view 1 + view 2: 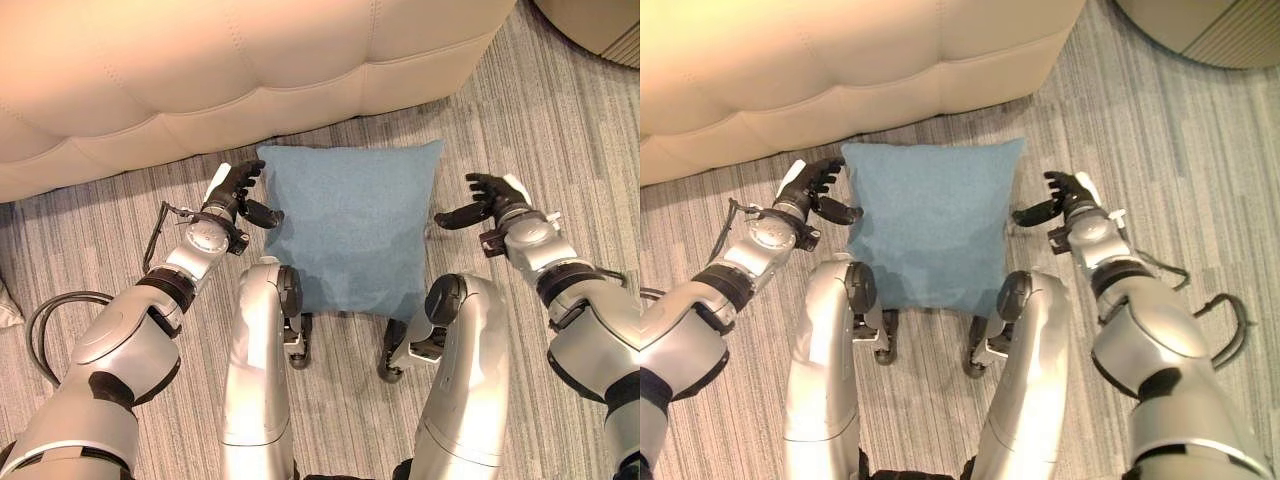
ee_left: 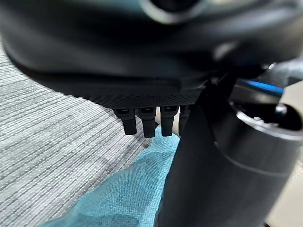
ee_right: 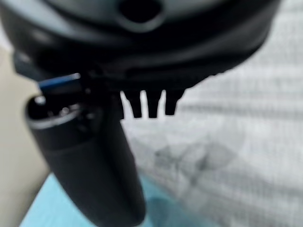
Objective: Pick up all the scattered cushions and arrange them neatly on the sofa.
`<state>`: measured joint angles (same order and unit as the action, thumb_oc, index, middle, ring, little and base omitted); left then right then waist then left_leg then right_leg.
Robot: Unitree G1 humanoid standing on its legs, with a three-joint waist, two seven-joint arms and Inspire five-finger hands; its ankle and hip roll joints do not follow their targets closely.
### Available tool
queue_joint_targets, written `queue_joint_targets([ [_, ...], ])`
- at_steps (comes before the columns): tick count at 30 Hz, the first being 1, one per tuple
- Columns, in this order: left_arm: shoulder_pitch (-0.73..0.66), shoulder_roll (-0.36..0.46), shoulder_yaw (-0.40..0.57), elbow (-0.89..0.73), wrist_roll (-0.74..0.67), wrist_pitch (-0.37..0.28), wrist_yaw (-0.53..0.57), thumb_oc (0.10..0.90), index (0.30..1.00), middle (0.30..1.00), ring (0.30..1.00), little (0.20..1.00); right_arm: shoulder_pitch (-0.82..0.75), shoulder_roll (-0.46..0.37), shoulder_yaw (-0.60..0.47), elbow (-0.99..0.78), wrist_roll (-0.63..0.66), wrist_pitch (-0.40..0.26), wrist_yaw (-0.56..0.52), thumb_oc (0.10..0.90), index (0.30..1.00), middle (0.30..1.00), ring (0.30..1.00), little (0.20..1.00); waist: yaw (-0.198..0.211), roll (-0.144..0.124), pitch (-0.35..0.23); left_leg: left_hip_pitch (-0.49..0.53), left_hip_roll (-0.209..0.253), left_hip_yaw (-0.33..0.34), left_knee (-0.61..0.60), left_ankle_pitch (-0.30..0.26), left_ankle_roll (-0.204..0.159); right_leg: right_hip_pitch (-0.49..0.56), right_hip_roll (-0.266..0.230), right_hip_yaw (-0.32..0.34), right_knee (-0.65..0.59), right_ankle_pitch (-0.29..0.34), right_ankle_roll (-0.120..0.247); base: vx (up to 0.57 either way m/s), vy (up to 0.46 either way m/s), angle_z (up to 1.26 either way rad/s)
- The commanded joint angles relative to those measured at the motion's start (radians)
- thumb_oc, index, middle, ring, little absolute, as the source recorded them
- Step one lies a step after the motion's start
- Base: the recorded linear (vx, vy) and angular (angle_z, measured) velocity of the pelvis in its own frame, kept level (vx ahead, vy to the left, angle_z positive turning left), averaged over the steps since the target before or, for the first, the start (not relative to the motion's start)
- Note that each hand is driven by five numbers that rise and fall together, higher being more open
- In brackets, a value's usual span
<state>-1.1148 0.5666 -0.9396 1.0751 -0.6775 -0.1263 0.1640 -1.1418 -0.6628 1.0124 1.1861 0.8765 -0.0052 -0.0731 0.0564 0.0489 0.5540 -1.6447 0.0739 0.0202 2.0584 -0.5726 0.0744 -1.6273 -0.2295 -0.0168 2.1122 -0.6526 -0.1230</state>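
Lying flat on striped grey carpet [image 1: 560,130]: blue cushion [image 1: 350,225] | cream sofa [image 1: 200,70] behind | both robot hands spread: left [image 1: 235,190], right [image 1: 490,195]

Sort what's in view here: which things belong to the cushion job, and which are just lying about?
Job:
cushion, blue, flat on the floor
sofa, cream, just beyond it
left hand, open at the cushion's left edge
right hand, open by its right edge

Lying about:
carpet, grey striped
round beige thing at the far right, cut off by the frame
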Motion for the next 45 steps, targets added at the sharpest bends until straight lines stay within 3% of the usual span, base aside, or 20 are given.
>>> queue_joint_targets([
  [1, -0.046, 0.047, 0.033, -0.077, -0.04, -0.064, 0.042, 0.8, 0.9, 0.9, 0.9, 0.9, -0.119, 0.009, 0.003, -0.019, 0.097, -0.046, -0.018, 0.8, 0.9, 0.9, 0.9, 0.9, 0.03, 0.065, -0.034, 0.075, -0.049, -0.037, 0.114, -0.244, -0.015, 0.057, -0.008, 0.087, 0.067, -0.099, -0.004, 0.0, 0.0, 0.0],
  [6, -0.043, 0.045, 0.024, -0.141, -0.062, -0.068, 0.059, 0.8, 0.9, 0.9, 0.9, 0.9, -0.101, 0.051, 0.021, -0.117, 0.156, -0.043, -0.018, 0.8, 0.9, 0.9, 0.9, 0.9, 0.038, 0.073, -0.034, 0.075, -0.057, -0.025, 0.112, -0.242, -0.017, 0.057, -0.008, 0.099, 0.078, -0.1, -0.008, 0.0, -0.002, 0.01],
  [11, -0.039, 0.0, 0.028, -0.21, -0.065, -0.069, 0.113, 0.8, 0.9, 0.9, 0.9, 0.9, -0.083, 0.212, 0.034, -0.361, 0.207, -0.117, -0.057, 0.8, 0.9, 0.9, 0.9, 0.9, 0.045, 0.083, -0.034, 0.075, -0.068, -0.016, 0.12, -0.237, -0.022, 0.057, -0.004, 0.103, 0.099, -0.105, -0.018, 0.01, -0.006, 0.04],
  [15, -0.032, 0.012, 0.026, -0.207, -0.062, -0.064, 0.124, 0.8, 0.9, 0.9, 0.9, 0.9, -0.06, 0.23, 0.036, -0.416, 0.228, -0.122, -0.064, 0.8, 0.9, 0.9, 0.9, 0.9, 0.046, 0.084, -0.034, 0.075, -0.07, -0.018, 0.122, -0.237, -0.025, 0.057, -0.001, 0.104, 0.106, -0.106, -0.02, 0.0, 0.0, 0.0],
  [16, -0.024, 0.012, 0.03, -0.205, -0.062, -0.063, 0.129, 0.8, 0.9, 0.9, 0.9, 0.9, -0.055, 0.239, 0.029, -0.419, 0.233, -0.129, -0.067, 0.576, 0.564, 0.564, 0.564, 0.564, 0.048, 0.085, -0.034, 0.075, -0.071, -0.019, 0.125, -0.237, -0.026, 0.057, 0.0, 0.102, 0.108, -0.107, -0.021, 0.0, 0.0, 0.0],
  [17, -0.019, 0.01, 0.033, -0.201, -0.063, -0.062, 0.129, 0.8, 0.9, 0.9, 0.9, 0.9, -0.052, 0.245, 0.025, -0.414, 0.235, -0.131, -0.066, 0.4, 0.3, 0.3, 0.3, 0.3, 0.049, 0.086, -0.034, 0.075, -0.072, -0.02, 0.126, -0.237, -0.026, 0.057, 0.0, 0.102, 0.109, -0.107, -0.02, 0.0, 0.0, 0.0],
  [23, 0.022, 0.022, 0.059, -0.222, -0.063, -0.07, 0.149, 0.8, 0.9, 0.9, 0.9, 0.9, -0.032, 0.258, 0.009, -0.443, 0.201, -0.142, -0.081, 0.4, 0.3, 0.3, 0.3, 0.3, 0.05, 0.089, -0.034, 0.075, -0.076, -0.03, 0.134, -0.238, -0.03, 0.057, 0.003, 0.098, 0.12, -0.109, -0.02, 0.0, 0.0, 0.0],
  [30, 0.08, 0.053, 0.119, -0.234, -0.051, -0.076, 0.147, 0.8, 0.9, 0.9, 0.9, 0.9, -0.062, 0.188, 0.004, -0.513, 0.054, -0.162, -0.095, 0.4, 0.3, 0.3, 0.3, 0.3, 0.043, 0.079, -0.034, 0.075, -0.083, -0.036, 0.146, -0.232, -0.031, 0.057, 0.004, 0.093, 0.127, -0.105, -0.014, -0.01, 0.011, -0.01],
  [33, 0.131, 0.085, 0.196, -0.259, -0.045, -0.096, 0.154, 0.8, 0.9, 0.9, 0.9, 0.9, -0.105, 0.137, -0.015, -0.599, -0.07, -0.195, -0.137, 0.4, 0.3, 0.3, 0.3, 0.3, 0.031, 0.057, -0.034, 0.075, -0.089, -0.035, 0.142, -0.202, -0.035, 0.057, 0.014, 0.114, 0.126, -0.078, -0.002, 0.01, 0.033, 0.01],
  [35, 0.153, 0.092, 0.274, -0.322, -0.044, -0.131, 0.173, 0.8, 0.9, 0.9, 0.9, 0.9, -0.142, 0.116, -0.042, -0.656, -0.144, -0.227, -0.176, 0.4, 0.3, 0.3, 0.3, 0.3, 0.038, 0.025, -0.034, 0.075, -0.094, -0.007, 0.022, -0.165, -0.035, 0.057, 0.023, 0.12, 0.019, -0.03, 0.004, -0.03, -0.047, 0.08],
  [36, 0.153, 0.092, 0.274, -0.322, -0.044, -0.131, 0.173, 0.8, 0.9, 0.9, 0.9, 0.9, -0.142, 0.116, -0.042, -0.656, -0.144, -0.227, -0.176, 0.4, 0.3, 0.3, 0.3, 0.3, 0.038, 0.025, -0.034, 0.075, -0.094, -0.007, 0.022, -0.165, -0.035, 0.057, 0.023, 0.12, 0.019, -0.03, 0.004, -0.19, -0.058, 0.17],
  [37, 0.192, 0.108, 0.378, -0.426, 0.004, -0.16, 0.186, 0.8, 0.9, 0.9, 0.9, 0.9, -0.225, 0.076, -0.091, -0.726, -0.251, -0.248, -0.223, 0.4, 0.3, 0.3, 0.3, 0.3, 0.055, -0.012, -0.034, 0.075, -0.115, -0.001, -0.223, -0.053, -0.059, 0.067, 0.029, 0.101, -0.2, 0.054, 0.011, -0.21, -0.023, 0.18],
  [40, 0.276, 0.096, 0.506, -0.522, 0.027, -0.178, 0.19, 0.8, 0.9, 0.9, 0.9, 0.9, -0.225, 0.028, -0.169, -0.8, -0.325, -0.252, -0.231, 0.4, 0.3, 0.3, 0.3, 0.3, 0.049, 0.012, -0.036, 0.075, -0.13, -0.028, -0.359, 0.051, -0.064, 0.107, -0.007, 0.026, -0.366, 0.1, 0.026, -0.16, 0.004, 0.31],
  [41, 0.347, 0.07, 0.551, -0.554, 0.046, -0.179, 0.182, 0.8, 0.9, 0.9, 0.9, 0.9, -0.176, 0.004, -0.223, -0.83, -0.359, -0.258, -0.231, 0.4, 0.3, 0.3, 0.3, 0.3, 0.049, 0.015, -0.115, 0.075, -0.138, -0.044, -0.467, 0.102, -0.064, 0.128, -0.028, -0.034, -0.488, 0.134, 0.026, -0.13, -0.016, 0.57],
  [42, 0.398, 0.051, 0.584, -0.575, 0.063, -0.178, 0.174, 0.8, 0.9, 0.9, 0.9, 0.9, -0.134, -0.009, -0.262, -0.856, -0.388, -0.258, -0.231, 0.4, 0.3, 0.3, 0.3, 0.3, 0.051, 0.016, -0.157, 0.093, -0.144, -0.061, -0.556, 0.142, -0.067, 0.165, -0.027, -0.069, -0.584, 0.16, 0.028, -0.12, -0.041, 0.27],
  [45, 0.478, 0.024, 0.621, -0.601, 0.085, -0.179, 0.162, 0.8, 0.9, 0.9, 0.9, 0.9, -0.063, -0.027, -0.31, -0.887, -0.431, -0.261, -0.222, 0.4, 0.3, 0.3, 0.3, 0.3, 0.054, 0.01, -0.176, 0.197, -0.148, -0.078, -0.695, 0.184, -0.073, 0.276, -0.018, -0.102, -0.735, 0.195, 0.034, -0.1, -0.054, 0.24],
])
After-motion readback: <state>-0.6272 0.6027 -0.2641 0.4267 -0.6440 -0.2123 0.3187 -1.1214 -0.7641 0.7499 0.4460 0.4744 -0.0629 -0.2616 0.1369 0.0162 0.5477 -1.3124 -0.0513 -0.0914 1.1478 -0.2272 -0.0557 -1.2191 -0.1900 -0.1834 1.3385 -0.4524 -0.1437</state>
